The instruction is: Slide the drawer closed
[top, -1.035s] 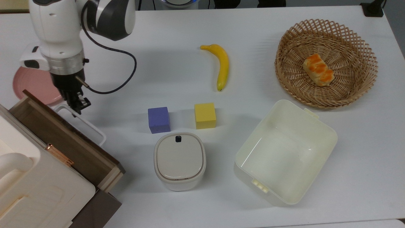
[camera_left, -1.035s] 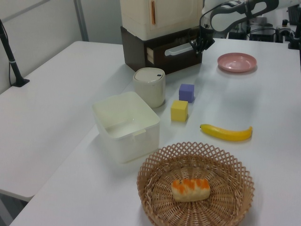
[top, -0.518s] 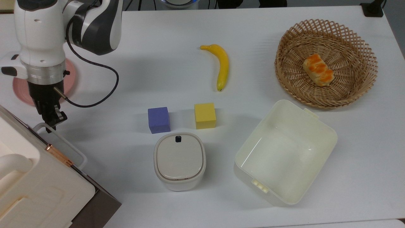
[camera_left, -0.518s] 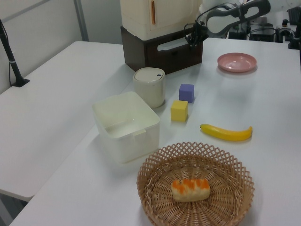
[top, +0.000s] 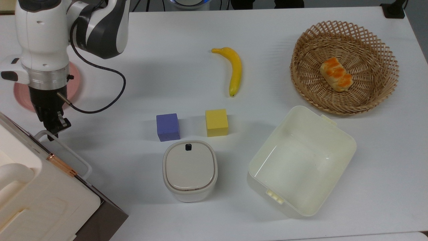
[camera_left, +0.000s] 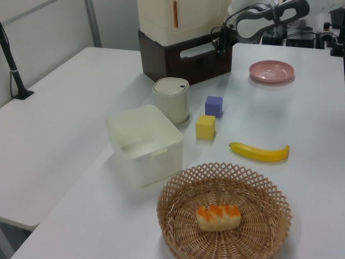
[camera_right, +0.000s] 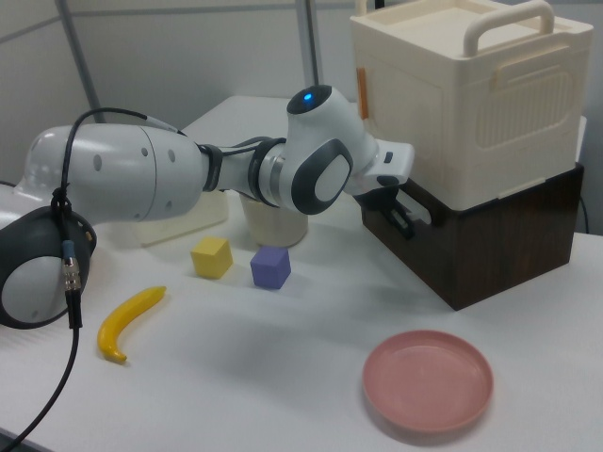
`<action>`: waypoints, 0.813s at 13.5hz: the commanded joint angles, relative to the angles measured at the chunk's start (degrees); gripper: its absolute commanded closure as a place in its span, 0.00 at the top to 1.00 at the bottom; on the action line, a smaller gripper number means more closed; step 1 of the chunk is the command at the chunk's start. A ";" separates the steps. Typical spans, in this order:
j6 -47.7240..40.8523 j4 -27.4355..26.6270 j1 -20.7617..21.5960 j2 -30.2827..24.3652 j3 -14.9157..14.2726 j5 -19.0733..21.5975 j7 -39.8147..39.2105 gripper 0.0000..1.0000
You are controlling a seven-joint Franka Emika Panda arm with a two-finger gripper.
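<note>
— Drawer (top: 87,183): position to be entered, with the state of the jaws.

— Jaws: drawn together, nothing held between them. Gripper (top: 54,128) is recorded at the far end of the white loop handle (top: 68,150), touching or just beside it; contact cannot be confirmed. In the right view the gripper (camera_right: 407,221) is seen against the dark front panel (camera_right: 415,247).

— Change since a second ago?

— Drawer was logged standing well out of the dark cabinet (camera_left: 186,56), its light-wood interior exposed. It is now pushed in, front panel flush under the cream case (top: 36,187); no wood interior is seen. Since half a second ago almost nothing has shifted.

— Bearing on the task?

— Closing is judged done or nearly so. Withdrawal past the pink plate (top: 22,95) is judged the remaining step. Blue cube (top: 168,127) and lidded white container (top: 190,170) are listed as well apart, undisturbed.
</note>
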 commanded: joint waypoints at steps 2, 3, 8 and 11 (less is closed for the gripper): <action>-6.45 -5.89 0.93 -9.63 3.87 -0.36 -12.19 0.00; -11.89 -6.43 0.93 -11.92 6.07 -0.36 -13.10 0.00; -27.64 -8.53 1.98 -20.18 11.71 0.17 -17.93 0.00; -31.45 -13.27 5.40 -26.08 11.81 0.43 -21.44 0.00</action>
